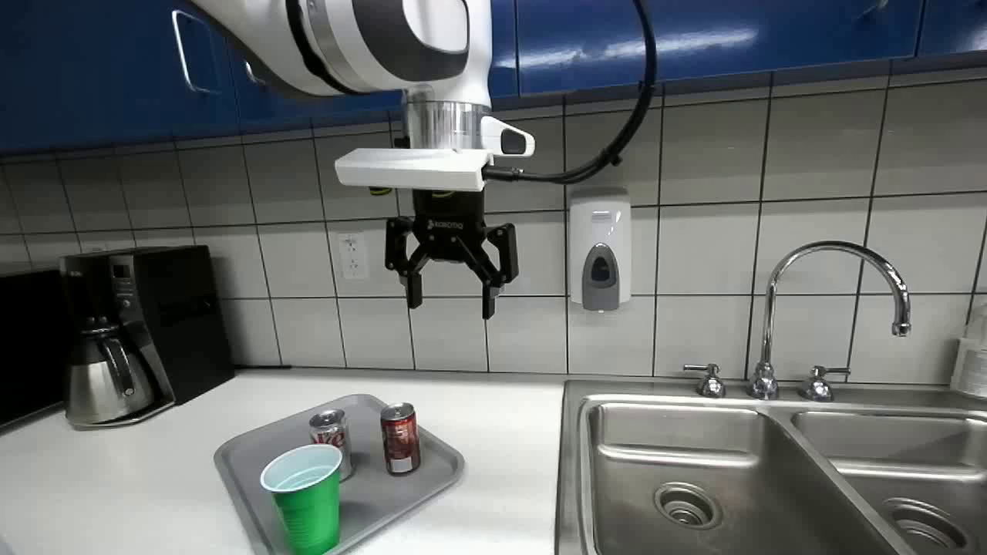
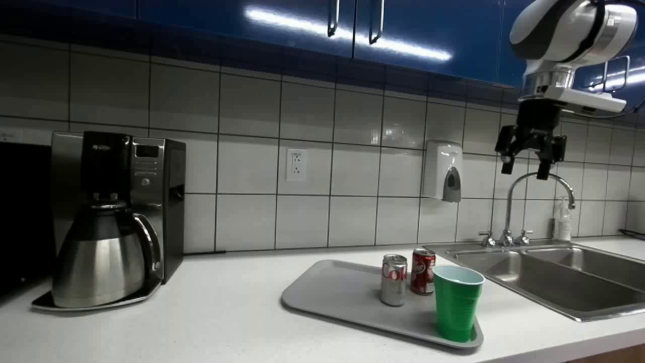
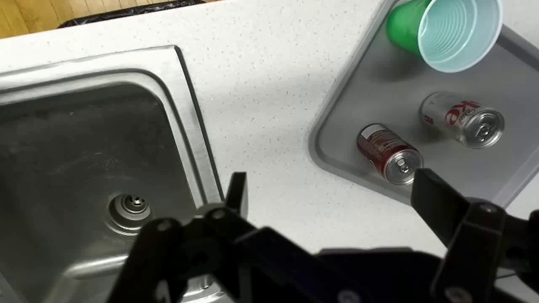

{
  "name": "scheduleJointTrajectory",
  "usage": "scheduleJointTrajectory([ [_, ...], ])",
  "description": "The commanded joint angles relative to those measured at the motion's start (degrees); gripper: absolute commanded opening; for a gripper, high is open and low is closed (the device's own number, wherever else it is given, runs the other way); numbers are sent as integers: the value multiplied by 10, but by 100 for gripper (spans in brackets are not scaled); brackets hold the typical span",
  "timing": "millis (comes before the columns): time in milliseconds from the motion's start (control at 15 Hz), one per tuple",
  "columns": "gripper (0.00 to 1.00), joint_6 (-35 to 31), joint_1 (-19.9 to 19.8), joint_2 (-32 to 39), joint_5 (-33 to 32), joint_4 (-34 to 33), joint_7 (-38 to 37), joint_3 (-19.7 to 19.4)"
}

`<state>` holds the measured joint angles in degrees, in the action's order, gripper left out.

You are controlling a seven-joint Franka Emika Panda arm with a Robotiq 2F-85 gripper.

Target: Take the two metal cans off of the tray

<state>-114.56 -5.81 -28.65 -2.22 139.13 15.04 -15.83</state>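
1. Jaws apart and empty, the gripper hangs high.
2. The silver can and red can stand on the tray.
3. Descending off-centre could topple one can into the other.

White glare streaks the glossy blue cabinet doors in both exterior views, and just below them the pale tiled wall lies in shade! Across to the wrist view: speckled white countertop bright, soft shadow beside the green plastic cup, black gripper fingers blurred.
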Motion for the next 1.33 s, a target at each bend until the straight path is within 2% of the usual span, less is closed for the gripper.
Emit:
scheduleJointTrajectory([
  [0, 100, 1, -10, 2, 5, -1, 4, 9],
  [267, 100, -3, -9, 4, 4, 1, 5, 10],
  [667, 100, -42, -2, 25, 5, 44, -3, 24],
  [1000, 100, -112, 9, 84, 12, 77, -16, 43],
  [1267, 100, -152, 28, 140, 38, 64, -23, 62],
])
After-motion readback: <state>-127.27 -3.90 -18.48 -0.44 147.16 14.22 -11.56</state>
